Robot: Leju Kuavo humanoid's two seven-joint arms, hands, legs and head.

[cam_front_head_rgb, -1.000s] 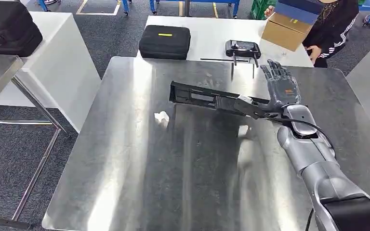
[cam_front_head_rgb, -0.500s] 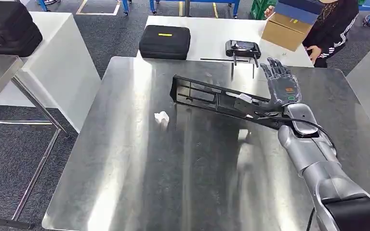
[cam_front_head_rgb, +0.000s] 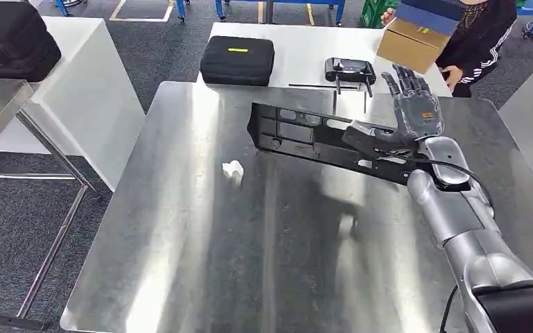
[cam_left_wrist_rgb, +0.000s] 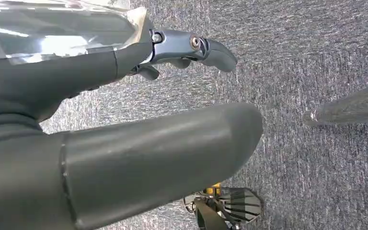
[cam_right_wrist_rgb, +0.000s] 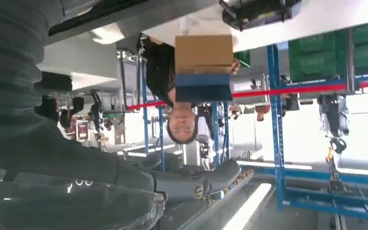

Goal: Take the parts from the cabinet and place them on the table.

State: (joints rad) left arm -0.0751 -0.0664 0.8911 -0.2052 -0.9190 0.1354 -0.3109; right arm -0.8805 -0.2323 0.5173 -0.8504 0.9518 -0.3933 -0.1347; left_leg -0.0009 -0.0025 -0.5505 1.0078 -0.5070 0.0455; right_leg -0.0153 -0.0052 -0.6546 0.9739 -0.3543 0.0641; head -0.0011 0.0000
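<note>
**A:** Over the far right part of the steel table (cam_front_head_rgb: 180, 229), the right hand (cam_front_head_rgb: 416, 114) has the long black plastic frame part (cam_front_head_rgb: 305, 135) by one end. The thumb is pinched under that end while the other fingers stand up straight and spread. The rest of the part reaches out to the robot's left, tilted, and by its shadow I judge it clear of the tabletop.

**B:** And the left hand (cam_left_wrist_rgb: 124, 139)?

**A:** It hangs by the table's edge above the carpet, fingers apart, nothing in it.

**B:** So the step is lifting the part off the table. How to do it well?

**A:** Raise it level, so the free end doesn't drag and twist out of that light pinch. Keep it off the small white crumpled scrap (cam_front_head_rgb: 233, 168) lying near the free end, and don't let go while it is off the steel.

**B:** Anything else about?

**A:** A person holding a cardboard box (cam_front_head_rgb: 411, 43) stands beyond the next table.
</note>
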